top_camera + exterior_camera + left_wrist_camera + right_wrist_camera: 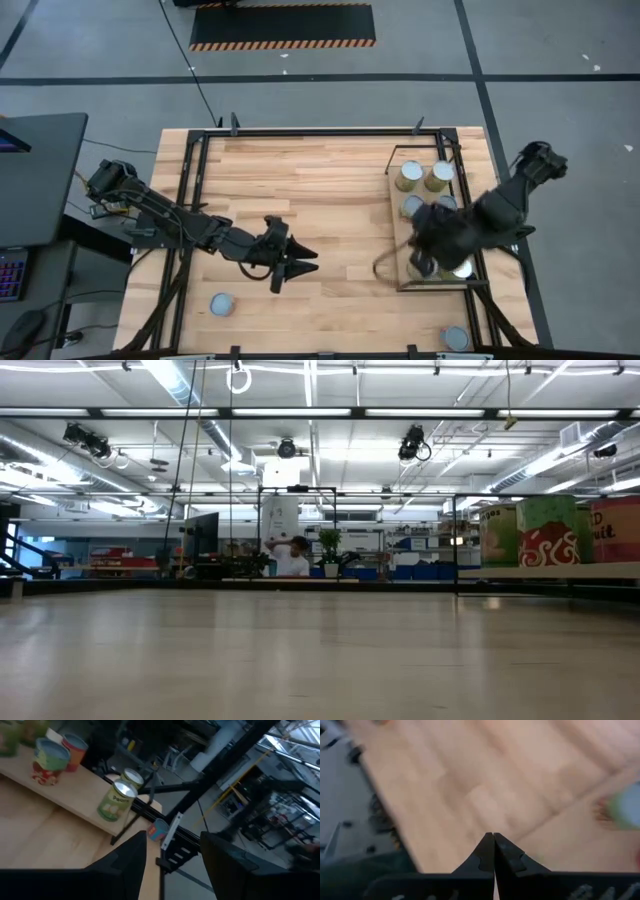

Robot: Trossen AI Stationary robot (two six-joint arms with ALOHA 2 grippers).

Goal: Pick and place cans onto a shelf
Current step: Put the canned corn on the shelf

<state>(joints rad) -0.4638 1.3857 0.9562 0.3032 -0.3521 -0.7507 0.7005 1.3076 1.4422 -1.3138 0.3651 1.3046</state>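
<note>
The shelf (398,240) is a light-wood panel in a black frame at the table's right. Several cans stand on it, among them two at its far end (408,175) (438,175). The left wrist view shows a green-labelled can (117,800) on the shelf's edge. One loose can (222,304) stands near the front left, another (455,338) at the front right. My right gripper (493,840) is shut on nothing above the shelf's near end (420,262). My left gripper (308,260) hangs open above mid-table, pointing at the shelf, with nothing between its fingers (174,840).
A black metal frame (300,132) runs around the tabletop, with posts on the left and right. My right arm (500,205) covers the shelf's near cans. Bare wood lies between the two grippers. The low view shows the shelf's cans (545,530) at its right.
</note>
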